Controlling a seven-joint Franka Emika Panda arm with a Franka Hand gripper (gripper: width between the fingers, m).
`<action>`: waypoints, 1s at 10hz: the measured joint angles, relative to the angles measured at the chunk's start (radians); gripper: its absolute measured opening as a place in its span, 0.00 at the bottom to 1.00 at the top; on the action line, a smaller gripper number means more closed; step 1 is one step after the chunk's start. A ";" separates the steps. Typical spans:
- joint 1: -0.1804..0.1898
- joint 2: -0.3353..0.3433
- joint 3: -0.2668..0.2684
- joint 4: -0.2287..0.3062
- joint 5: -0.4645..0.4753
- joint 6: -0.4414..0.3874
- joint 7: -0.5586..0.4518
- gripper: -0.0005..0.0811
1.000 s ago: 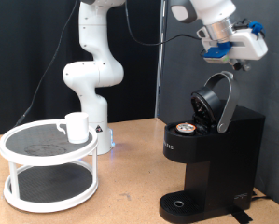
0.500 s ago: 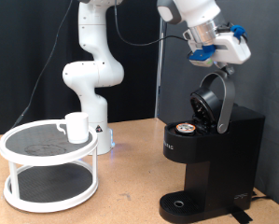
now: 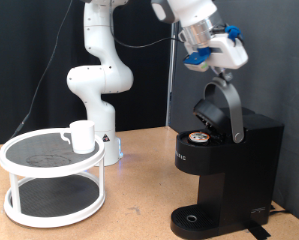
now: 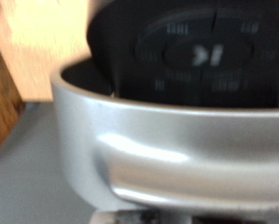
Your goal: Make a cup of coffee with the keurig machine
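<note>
The black keurig machine [image 3: 239,160] stands at the exterior view's right, its hinged lid [image 3: 210,110] partly raised and tilted forward. A brown-topped pod [image 3: 197,138] sits in the open chamber. My gripper [image 3: 223,70] is at the top of the lid's silver handle [image 3: 233,105], touching or just above it. The wrist view is filled by that silver handle [image 4: 176,149] and the lid's black button panel [image 4: 197,54]; my fingertips just show at the bottom edge. The white cup [image 3: 82,135] stands on the top tier of a white round rack [image 3: 49,165] at the left, far from the gripper.
The round drip tray [image 3: 194,218] at the machine's base holds nothing. The arm's white base [image 3: 99,85] rises behind the rack. A black curtain hangs behind the machine. Wooden tabletop [image 3: 139,200] lies between rack and machine.
My gripper has moved towards the exterior view's left and downward along with the silver handle. The lid has tilted forward and lower over the pod chamber. The cup has not moved.
</note>
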 joint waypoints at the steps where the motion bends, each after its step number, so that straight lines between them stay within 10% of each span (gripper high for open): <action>1: -0.014 -0.003 -0.006 -0.010 -0.041 -0.002 -0.001 0.01; 10: -0.085 0.060 -0.023 -0.149 -0.212 0.155 0.003 0.01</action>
